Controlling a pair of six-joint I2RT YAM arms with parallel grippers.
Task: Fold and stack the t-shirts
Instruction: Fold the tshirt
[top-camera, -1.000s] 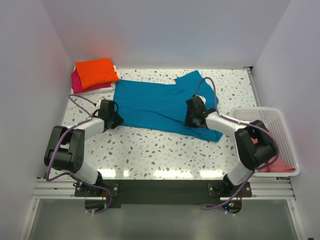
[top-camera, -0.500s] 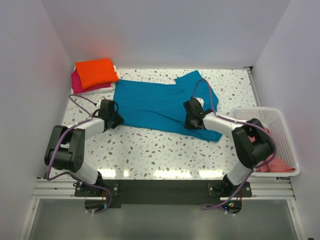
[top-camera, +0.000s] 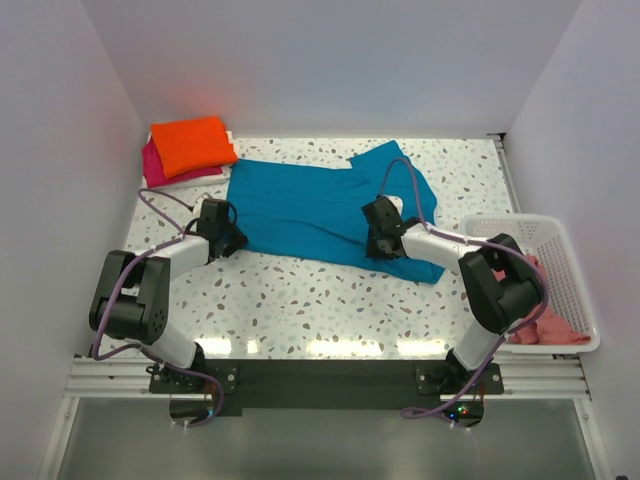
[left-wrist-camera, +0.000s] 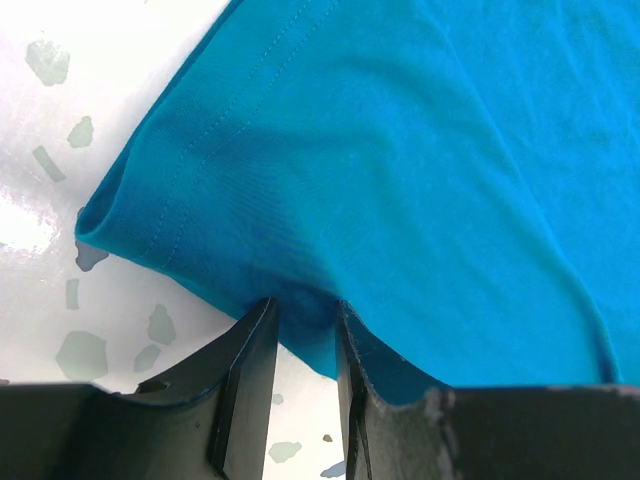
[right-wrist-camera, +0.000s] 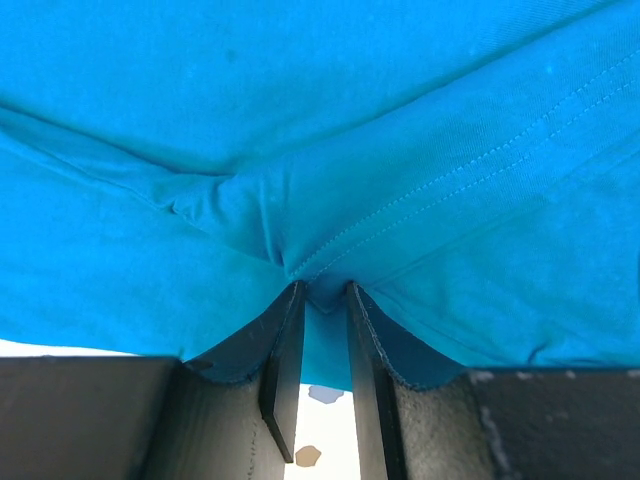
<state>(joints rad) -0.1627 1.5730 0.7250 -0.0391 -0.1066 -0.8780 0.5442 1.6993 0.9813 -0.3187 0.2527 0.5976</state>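
Observation:
A teal blue t-shirt (top-camera: 310, 208) lies spread across the middle of the table. My left gripper (top-camera: 232, 243) is part open over its left hem; in the left wrist view the cloth (left-wrist-camera: 400, 150) lies flat between the fingertips (left-wrist-camera: 255, 325). My right gripper (top-camera: 378, 242) is part open around a fold near the shirt's right side, and the cloth (right-wrist-camera: 320, 120) puckers into the jaws in the right wrist view. A folded orange t-shirt (top-camera: 192, 145) sits on a folded magenta t-shirt (top-camera: 152, 165) at the back left. A salmon pink t-shirt (top-camera: 550, 330) lies in the basket.
A white mesh basket (top-camera: 560, 262) stands at the right edge of the table, close to my right arm. White walls close in on the left, the back and the right. The speckled tabletop (top-camera: 320, 300) shows bare in front of the teal shirt.
My right gripper has slid a little to the left along the teal shirt, still part open. The left gripper has stayed put.

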